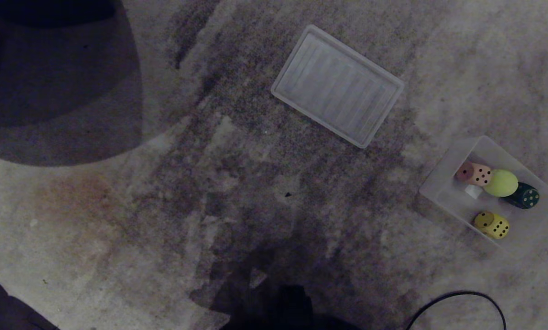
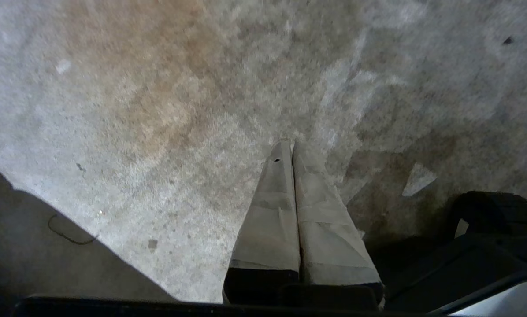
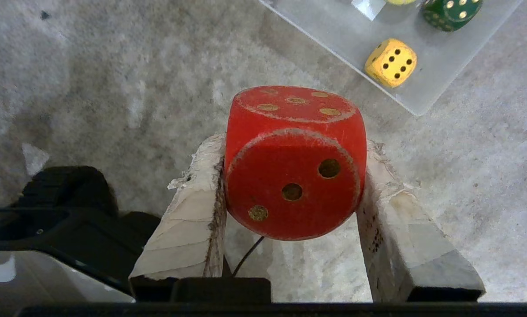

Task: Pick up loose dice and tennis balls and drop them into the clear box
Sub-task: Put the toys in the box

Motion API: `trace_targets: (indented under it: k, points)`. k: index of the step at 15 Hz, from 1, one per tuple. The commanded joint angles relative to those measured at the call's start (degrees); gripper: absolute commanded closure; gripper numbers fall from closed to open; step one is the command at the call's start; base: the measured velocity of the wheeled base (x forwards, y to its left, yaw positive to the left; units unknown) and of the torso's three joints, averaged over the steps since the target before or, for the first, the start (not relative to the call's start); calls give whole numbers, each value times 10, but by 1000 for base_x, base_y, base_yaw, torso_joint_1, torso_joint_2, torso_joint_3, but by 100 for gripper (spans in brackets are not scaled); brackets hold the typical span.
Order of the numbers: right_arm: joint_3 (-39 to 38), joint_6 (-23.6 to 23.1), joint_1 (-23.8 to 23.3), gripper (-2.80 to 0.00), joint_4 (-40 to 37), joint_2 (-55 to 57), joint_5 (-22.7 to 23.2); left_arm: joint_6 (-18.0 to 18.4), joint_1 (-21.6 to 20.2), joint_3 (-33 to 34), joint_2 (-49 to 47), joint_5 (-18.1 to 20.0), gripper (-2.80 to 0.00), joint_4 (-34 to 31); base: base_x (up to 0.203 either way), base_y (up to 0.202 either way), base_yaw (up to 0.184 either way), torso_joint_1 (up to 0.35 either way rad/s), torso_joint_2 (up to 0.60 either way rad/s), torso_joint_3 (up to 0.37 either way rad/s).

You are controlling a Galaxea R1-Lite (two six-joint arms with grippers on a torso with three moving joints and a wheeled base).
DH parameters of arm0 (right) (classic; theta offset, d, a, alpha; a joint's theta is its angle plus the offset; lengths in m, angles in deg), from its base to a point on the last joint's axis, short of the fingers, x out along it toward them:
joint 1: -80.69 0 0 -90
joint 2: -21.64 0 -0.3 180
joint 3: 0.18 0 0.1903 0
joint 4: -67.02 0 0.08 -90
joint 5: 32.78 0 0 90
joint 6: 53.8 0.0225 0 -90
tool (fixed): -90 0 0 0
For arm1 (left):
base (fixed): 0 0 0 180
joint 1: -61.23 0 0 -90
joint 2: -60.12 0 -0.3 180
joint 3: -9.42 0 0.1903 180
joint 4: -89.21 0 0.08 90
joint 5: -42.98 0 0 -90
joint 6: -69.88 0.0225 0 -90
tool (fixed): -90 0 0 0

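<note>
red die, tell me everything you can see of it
The red die is a cube with rounded corners and worn, scuffed edges, looking like painted wood. The face toward the right wrist camera shows three pips in a diagonal; the face above it shows at least five pale pips. It is clamped between the two tape-wrapped fingers of the right gripper, one pressing each side, held above the carpet. It is short of the clear box, not over it.
</note>
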Motion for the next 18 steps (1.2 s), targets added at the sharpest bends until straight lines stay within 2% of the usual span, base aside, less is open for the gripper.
trace_targets:
  k: [1, 6, 9, 14, 16, 18]
  points:
    - [0, 0, 0, 0, 1, -1, 1, -5, 0, 1, -1, -2, 0, 0, 0, 0, 0, 0, -2, -106]
    - [21, 1, -2, 0, -22, 3, -5, -13, 0, 1, -1, -5, 0, 0, 0, 0, 0, 1, 1, -17]
    - [135, 14, -2, 0, -94, 70, -9, -13, 0, 1, -1, -5, 0, 0, 0, 0, 0, 0, 0, 0]
    - [242, 87, -7, 0, -102, 347, -9, -13, 0, 1, -1, -5, 0, 0, 0, 0, 0, 0, 0, 0]
    - [261, 113, -6, 0, -62, 458, -7, -13, 0, 1, -1, -5, 0, 0, 0, 0, 0, 0, 0, 0]
    - [274, 140, -5, 0, 19, 564, -5, -13, 0, 1, -1, -5, 0, 0, 0, 0, 0, 0, 0, 0]
